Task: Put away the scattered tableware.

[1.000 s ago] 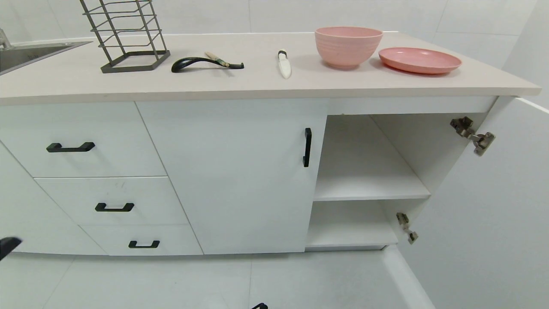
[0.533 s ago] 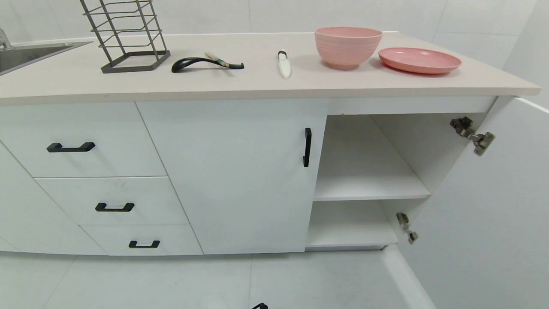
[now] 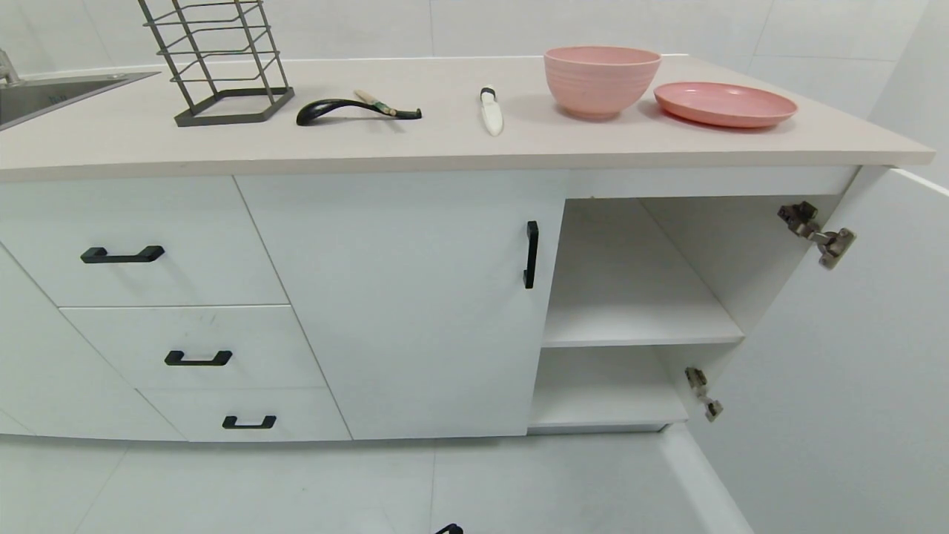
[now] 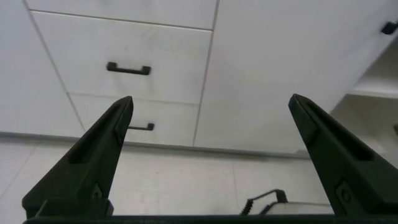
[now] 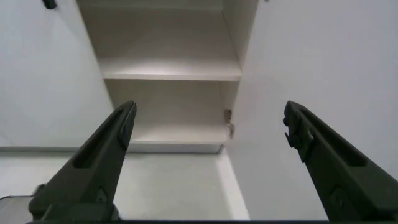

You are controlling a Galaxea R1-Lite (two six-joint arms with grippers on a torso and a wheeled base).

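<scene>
Tableware all sits on the countertop (image 3: 415,148). Pink bowl (image 3: 602,78) stands upright toward the right end, with the pink plate (image 3: 725,104) flat just beside it on the right, apart or touching cannot tell. White knife (image 3: 491,115) lies left of the bowl, with its dark end pointing to the back wall. Further left lies a black spoon (image 3: 348,110) on its side with its scoop toward the wire rack (image 3: 215,67), and a thin light-handled utensil (image 3: 368,99) lies by its handle; what kind it is cannot be told. The rack stands upright near the sink (image 3: 52,93) at the far left. Below the counter, three drawers (image 3: 148,245) with black handles are shut, and so is the middle cabinet door (image 3: 415,297) beside them. The right cabinet compartment is open, its door (image 3: 852,356) swung out to the right, showing an upper shelf (image 3: 630,311) and a lower shelf (image 3: 600,393), both bare white boards. Left gripper (image 4: 211,102) is low, facing the lower drawers (image 4: 124,59) and the floor (image 4: 174,186), with its jaws spread wide and nothing between them. Right gripper (image 5: 209,112) is also low, facing the open cabinet shelves (image 5: 171,68), with its jaws spread wide and nothing held. Both grippers are well apart from the tableware.
</scene>
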